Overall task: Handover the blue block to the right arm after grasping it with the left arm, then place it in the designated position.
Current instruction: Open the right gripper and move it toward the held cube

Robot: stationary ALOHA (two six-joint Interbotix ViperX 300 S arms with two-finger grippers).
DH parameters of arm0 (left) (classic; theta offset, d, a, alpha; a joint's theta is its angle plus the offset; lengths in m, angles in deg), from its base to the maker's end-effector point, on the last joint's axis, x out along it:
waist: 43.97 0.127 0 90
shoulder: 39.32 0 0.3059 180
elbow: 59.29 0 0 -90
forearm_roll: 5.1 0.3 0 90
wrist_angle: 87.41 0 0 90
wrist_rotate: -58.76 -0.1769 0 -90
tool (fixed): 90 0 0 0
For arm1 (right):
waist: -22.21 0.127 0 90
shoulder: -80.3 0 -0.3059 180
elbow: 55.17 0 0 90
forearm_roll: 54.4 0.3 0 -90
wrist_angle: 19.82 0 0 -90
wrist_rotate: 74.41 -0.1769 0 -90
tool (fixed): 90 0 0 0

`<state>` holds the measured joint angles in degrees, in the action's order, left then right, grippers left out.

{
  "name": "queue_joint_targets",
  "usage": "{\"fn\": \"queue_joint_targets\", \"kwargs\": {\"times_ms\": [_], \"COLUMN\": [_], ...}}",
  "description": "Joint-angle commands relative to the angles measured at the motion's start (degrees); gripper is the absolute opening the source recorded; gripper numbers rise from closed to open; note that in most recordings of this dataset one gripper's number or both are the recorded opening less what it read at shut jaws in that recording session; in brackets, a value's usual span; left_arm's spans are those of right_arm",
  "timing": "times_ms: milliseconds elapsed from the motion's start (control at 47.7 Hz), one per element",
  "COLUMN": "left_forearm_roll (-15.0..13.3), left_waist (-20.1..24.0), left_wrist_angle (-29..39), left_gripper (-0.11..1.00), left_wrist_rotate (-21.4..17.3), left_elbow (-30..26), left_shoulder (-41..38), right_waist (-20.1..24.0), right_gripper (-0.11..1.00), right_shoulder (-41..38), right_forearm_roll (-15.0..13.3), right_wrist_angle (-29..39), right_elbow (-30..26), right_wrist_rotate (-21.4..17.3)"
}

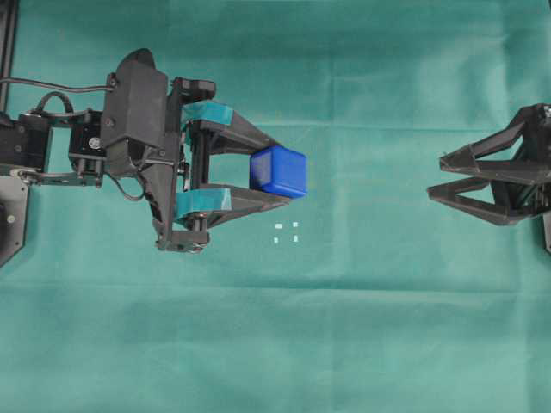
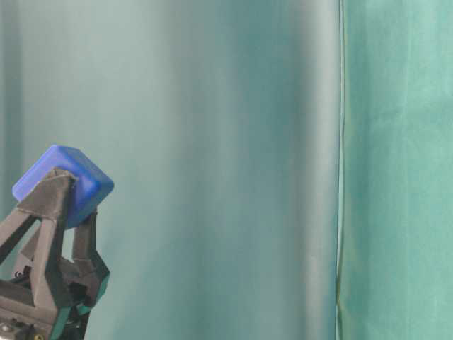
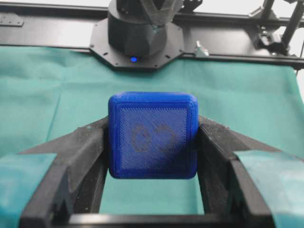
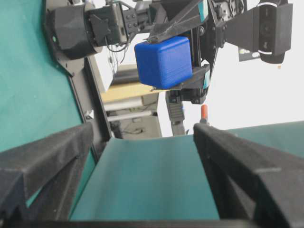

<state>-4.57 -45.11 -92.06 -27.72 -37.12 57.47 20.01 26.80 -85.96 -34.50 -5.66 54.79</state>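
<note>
Bright blue plastic marks the block (image 1: 279,171), a small cube clamped between the two teal-banded fingers (image 1: 207,113) of the left gripper (image 1: 277,170). The grip sits near the fingertips, one finger on each of two opposite faces. The table-level view shows the block tilted and held up off the cloth. The left wrist view shows its free face, faintly engraved with two round shapes, pointing back toward the arm.

Just beside the block, a little toward the near edge of the table in the overhead view, four tiny white marks (image 1: 287,232) form a small square on the green cloth (image 1: 275,344). Nothing rests on that square.

Well apart from the block, on the opposite side of the table, the right gripper (image 1: 437,178) waits with its plain black fingers spread and holding nothing. Its wrist view looks straight at the block through the gap between those fingers.

By my judgement the pickup is done and the handover is the step in hand. The next move calls for closing the gap so the right fingers straddle the block's free faces, clear of the teal fingers, and clamp before the left gripper lets go. Placement on the white marks is not yet done.
</note>
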Motion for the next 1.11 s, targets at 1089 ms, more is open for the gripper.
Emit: {"fn": "queue_joint_targets", "kwargs": {"times_ms": [1089], "left_forearm_roll": [-0.09], "left_waist": [0.09], "left_wrist_angle": [0.00], "left_gripper": [0.46], "left_wrist_rotate": [0.09], "left_elbow": [0.09], "left_shoulder": [1.76], "right_waist": [0.18], "right_gripper": [0.93], "right_shoulder": [-1.32], "right_forearm_roll": [-0.62], "right_wrist_angle": [-0.18], "right_elbow": [-3.08], "right_wrist_rotate": [0.09]}}
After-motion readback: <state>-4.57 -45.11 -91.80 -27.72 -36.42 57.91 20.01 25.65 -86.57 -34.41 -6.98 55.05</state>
